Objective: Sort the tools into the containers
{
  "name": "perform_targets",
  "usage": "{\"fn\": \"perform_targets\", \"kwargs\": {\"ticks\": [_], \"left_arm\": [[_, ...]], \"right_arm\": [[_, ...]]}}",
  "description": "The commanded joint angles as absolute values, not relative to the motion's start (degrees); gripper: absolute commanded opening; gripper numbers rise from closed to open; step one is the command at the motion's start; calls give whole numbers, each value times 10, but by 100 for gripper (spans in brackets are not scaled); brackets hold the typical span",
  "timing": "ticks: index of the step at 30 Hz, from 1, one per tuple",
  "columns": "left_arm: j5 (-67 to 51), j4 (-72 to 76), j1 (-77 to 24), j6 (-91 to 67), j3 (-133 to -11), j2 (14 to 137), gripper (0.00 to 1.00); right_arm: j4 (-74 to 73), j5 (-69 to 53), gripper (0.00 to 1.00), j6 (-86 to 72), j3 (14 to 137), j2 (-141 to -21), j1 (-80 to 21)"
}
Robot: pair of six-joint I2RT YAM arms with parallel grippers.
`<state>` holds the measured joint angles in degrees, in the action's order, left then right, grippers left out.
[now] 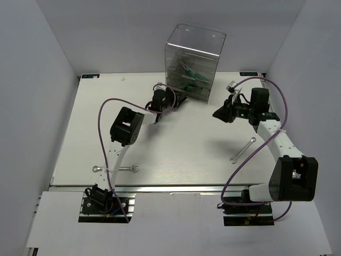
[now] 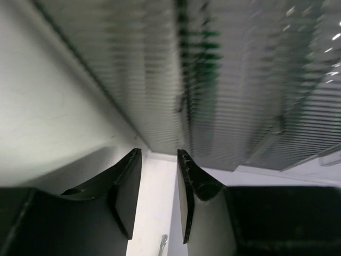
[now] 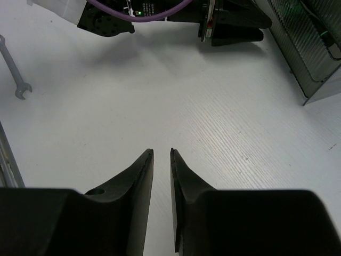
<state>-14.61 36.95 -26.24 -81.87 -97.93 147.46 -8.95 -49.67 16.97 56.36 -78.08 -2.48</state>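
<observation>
The clear plastic cabinet of drawers stands at the back centre, and green-handled screwdrivers show inside it. One silver wrench lies near the front left, another wrench at the right. My left gripper is at the cabinet's lower left corner. In the left wrist view this gripper is open and holds nothing, with the blurred ribbed cabinet wall close ahead. My right gripper hovers over bare table right of the cabinet. Its jaws stand slightly apart and hold nothing.
The right wrist view shows the left wrench far left, the left arm's gripper at the top and the cabinet's corner at the right. Purple cables loop over both arms. Walls close in the table on three sides.
</observation>
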Motion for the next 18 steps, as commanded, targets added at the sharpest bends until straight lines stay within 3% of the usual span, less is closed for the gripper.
{"fn": "perform_targets", "kwargs": {"ticks": [1,5,18], "left_arm": [[-126,426,-263,-832,-1005,1473,42],[-126,448,-263,-839,-994,1477,37],[-113,432,-264,-844,-1033,1506,38]], "right_arm": [[-72,-504,25,172,555,-767,-20],[-70,-501,25,175,552,-771,-19],[-79,-493,26,186,552,-773,-17]]}}
